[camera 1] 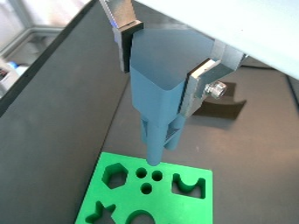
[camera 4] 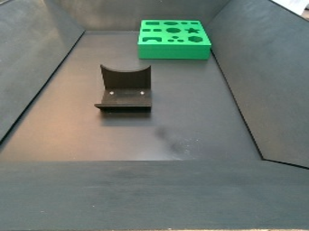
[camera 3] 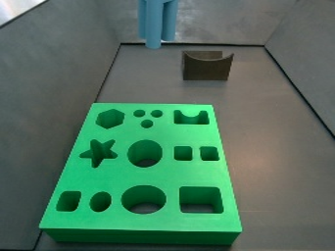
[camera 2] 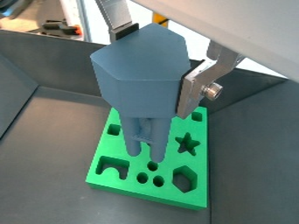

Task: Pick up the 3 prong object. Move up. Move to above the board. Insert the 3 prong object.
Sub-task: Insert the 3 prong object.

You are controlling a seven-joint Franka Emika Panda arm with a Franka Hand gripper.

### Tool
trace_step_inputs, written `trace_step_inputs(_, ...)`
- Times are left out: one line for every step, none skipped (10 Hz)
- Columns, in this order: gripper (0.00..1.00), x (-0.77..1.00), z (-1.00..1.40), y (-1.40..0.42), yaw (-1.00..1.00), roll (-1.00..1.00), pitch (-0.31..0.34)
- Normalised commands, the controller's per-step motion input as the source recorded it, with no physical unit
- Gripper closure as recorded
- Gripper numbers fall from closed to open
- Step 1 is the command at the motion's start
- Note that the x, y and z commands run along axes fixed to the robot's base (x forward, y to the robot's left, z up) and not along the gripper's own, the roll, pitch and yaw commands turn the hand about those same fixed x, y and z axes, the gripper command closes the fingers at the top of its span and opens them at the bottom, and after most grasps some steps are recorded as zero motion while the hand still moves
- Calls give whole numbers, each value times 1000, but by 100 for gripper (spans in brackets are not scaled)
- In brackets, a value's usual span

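Note:
My gripper [camera 1: 163, 66] is shut on the blocky top of the light blue 3 prong object [camera 1: 158, 79], one silver finger [camera 1: 126, 44] on each side. The piece hangs upright with its prongs pointing down; both wrist views show it [camera 2: 140, 79]. Below it lies the bright green board [camera 1: 198, 206], also in a wrist view [camera 2: 197, 162]. The prong ends are above the board, high over its three small holes [camera 1: 149, 178], apart from the surface. In a side view only the prongs [camera 3: 157, 22] show, high over the board's [camera 3: 170, 175] far end. Another side view shows the board [camera 4: 175, 50] but no gripper.
The dark fixture [camera 3: 206, 64] stands on the floor beyond the board, also seen in a side view [camera 4: 125, 88] and a wrist view [camera 1: 222, 101]. Sloping dark grey walls enclose the floor [camera 4: 169, 135] on all sides.

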Motion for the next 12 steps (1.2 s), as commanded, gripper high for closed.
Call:
trace_step_inputs(100, -26, -357, 0, 0, 21, -41)
trace_step_inputs(100, -111, -451, 0, 0, 51, -66)
trace_step_inputs(100, -20, -334, 0, 0, 0, -60)
trace_step_inputs(100, -51, -183, -6, 269, 0, -91)
trace_step_inputs(100, -14, -189, 0, 269, -13, -96)
trace_step_inputs(100, -43, -260, 0, 340, 0, -114)
trace_step_inputs(100, -23, -229, 0, 417, 0, -124)
trace_step_inputs(100, 0, 0, 0, 114, -33, -41)
trace_step_inputs(100, 0, -6, 0, 0, 13, 0)
trace_step_inputs(100, 0, -526, 0, 0, 117, -54)
trace_step_inputs(100, -20, -657, 0, 0, 121, -96)
trace_step_inputs(100, -23, -577, 0, 29, 84, -103)
